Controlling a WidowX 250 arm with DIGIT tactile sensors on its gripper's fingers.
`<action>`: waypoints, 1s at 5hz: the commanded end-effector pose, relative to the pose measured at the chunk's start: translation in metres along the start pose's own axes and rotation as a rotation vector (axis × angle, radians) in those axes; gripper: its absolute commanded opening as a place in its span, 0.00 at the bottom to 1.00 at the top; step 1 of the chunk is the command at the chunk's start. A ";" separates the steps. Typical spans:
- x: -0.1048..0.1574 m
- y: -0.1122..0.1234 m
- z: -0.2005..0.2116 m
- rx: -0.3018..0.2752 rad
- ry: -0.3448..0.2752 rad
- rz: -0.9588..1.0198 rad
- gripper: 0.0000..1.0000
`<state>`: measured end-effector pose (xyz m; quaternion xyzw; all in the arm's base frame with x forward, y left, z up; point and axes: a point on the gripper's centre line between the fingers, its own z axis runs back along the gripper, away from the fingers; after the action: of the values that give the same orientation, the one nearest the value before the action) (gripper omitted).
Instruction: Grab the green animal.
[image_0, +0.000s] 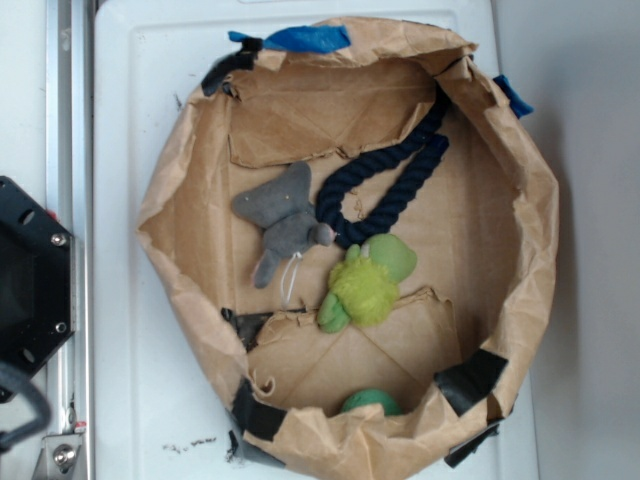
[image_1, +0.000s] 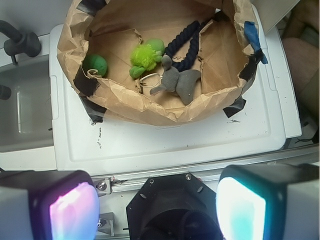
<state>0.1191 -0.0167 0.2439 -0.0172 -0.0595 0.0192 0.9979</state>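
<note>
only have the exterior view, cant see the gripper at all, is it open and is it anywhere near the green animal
observer: open. In the wrist view the gripper has its two pads wide apart with nothing between them.
operator: where is it relative to the bag
observer: outside it. The paper bag sits beyond a stretch of white surface, and the green animal lies inside it, well away from the pads.
operator: theres a green thing half hidden by the bag wall for me
observer: that is a smooth green ball, fully visible from the wrist, lying apart from the green animal.
</note>
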 end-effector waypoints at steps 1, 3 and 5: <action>0.000 0.000 0.000 0.000 0.000 0.000 1.00; 0.087 0.001 -0.020 -0.034 -0.005 0.411 1.00; 0.100 0.019 -0.081 -0.006 -0.031 0.738 1.00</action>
<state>0.2251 -0.0071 0.1663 -0.0306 -0.0471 0.3650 0.9293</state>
